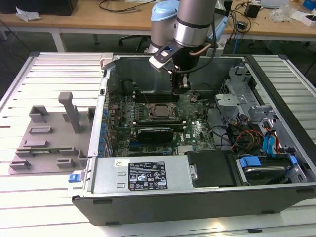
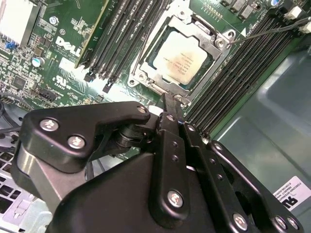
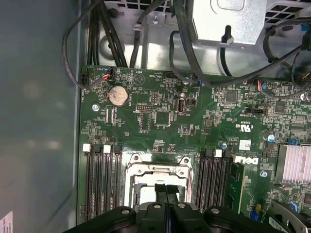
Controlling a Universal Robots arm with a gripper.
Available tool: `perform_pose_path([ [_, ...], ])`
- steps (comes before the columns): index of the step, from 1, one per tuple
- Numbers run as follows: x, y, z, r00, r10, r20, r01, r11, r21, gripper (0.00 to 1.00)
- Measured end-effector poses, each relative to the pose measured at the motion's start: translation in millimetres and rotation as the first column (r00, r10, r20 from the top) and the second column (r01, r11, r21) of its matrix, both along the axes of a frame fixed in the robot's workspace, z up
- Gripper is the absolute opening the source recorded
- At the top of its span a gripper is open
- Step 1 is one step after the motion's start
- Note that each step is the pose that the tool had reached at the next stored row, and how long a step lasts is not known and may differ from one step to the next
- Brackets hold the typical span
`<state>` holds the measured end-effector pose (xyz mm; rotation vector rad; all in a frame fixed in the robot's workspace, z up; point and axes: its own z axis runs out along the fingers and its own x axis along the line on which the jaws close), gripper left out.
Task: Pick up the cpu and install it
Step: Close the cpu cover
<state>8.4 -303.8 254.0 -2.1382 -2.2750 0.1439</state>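
1. Second wrist view, closest in: the black linkage of the gripper [image 2: 166,99], with its fingers [image 2: 170,119] pressed together and nothing between them.
2. Just past the tips lies the cpu [image 2: 183,54], pale silvery top up, seated flat inside the metal-framed socket [image 2: 217,42]. The tips hang over the socket's near edge; whether they touch it I cannot tell.
3. Black memory slots [image 2: 121,34] run along both sides of the socket on the green motherboard [image 2: 29,68].
4. In the first wrist view the gripper [image 3: 166,190] sits over the socket. Beyond it the board carries a round coin cell [image 3: 118,96] and a finned heatsink [image 3: 294,162], with black cables [image 3: 112,39] at the far end.
5. In the exterior view the open computer case [image 1: 197,200] lies on the slatted table [image 1: 44,207]. The arm [image 1: 193,22] reaches down into it, with the gripper [image 1: 181,89] just beside the cpu [image 1: 159,111].
6. A grey plastic tray [image 1: 49,133] with upright posts rests on the table at the exterior view's left, beside the case.
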Motion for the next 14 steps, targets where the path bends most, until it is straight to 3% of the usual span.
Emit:
perform_pose_path([
  [14,-20.0,0.0,-4.3,1.0000,0.000,0.0000,0.000,1.0000,0.0001,0.11],
])
